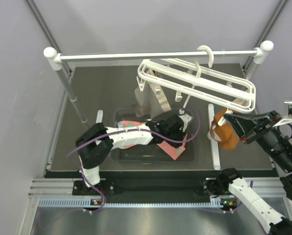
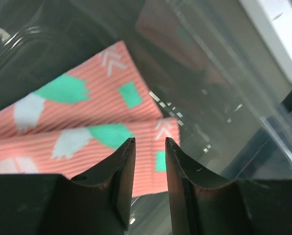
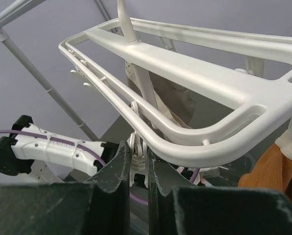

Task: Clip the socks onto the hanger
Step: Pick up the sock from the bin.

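Clear plastic tub, shallow with rounded corners, set on a dark table mat; a short white strip lies just off its left rear corner, and a longer white strip runs along its right side. Behind and above the tub: straight metal rail with white ball ends on grey uprights, plain lilac-grey backdrop, and a beige-grey cloth piece hanging over the tub's rear edge. Right of the tub, past the longer strip: rust-orange cloth piece, bunched and hanging; in front of the tub, a ribbed aluminium beam.
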Controlling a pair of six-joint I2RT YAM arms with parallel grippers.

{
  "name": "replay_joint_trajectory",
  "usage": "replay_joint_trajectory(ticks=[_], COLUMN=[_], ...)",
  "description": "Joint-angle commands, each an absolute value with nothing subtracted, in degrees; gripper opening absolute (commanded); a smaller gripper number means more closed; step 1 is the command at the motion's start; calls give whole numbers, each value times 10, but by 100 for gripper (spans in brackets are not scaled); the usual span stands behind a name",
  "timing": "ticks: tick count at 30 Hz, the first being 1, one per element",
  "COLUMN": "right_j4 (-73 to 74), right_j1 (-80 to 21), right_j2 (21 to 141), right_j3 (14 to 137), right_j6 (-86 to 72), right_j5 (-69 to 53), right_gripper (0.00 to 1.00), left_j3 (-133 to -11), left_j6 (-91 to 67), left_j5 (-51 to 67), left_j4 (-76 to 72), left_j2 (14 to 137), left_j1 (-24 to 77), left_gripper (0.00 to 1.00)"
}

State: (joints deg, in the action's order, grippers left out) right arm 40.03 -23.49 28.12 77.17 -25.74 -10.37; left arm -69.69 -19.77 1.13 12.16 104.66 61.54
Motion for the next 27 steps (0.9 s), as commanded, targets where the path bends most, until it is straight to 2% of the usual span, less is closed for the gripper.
replay_joint_trajectory(ticks=[1, 5, 7, 11, 19, 27], right_j4=[415, 414, 417, 423, 428, 439], right_j1=[-232, -231, -232, -232, -232, -231], right_j2=[282, 283, 288, 290, 285, 285], right_j3=[767, 768, 773, 781, 780, 791], right_j6=[-265, -265, -262, -258, -258, -255], right_j5=[-111, -114, -116, -116, -122, -121], right_gripper=[0, 0, 0, 0, 0, 0], left_j3=[-733, -760, -759, -747, -782, -915], left_j6=[-229, -261, -241, -122, 111, 223], left_j5=[33, 34, 34, 40, 124, 141], left_j4=[134, 163, 159, 167, 297, 425], left_j2=[1064, 1085, 1079, 1050, 1059, 1132], left_j1=[615, 615, 618, 621, 609, 606], left_gripper=[36, 37, 41, 47, 49, 54])
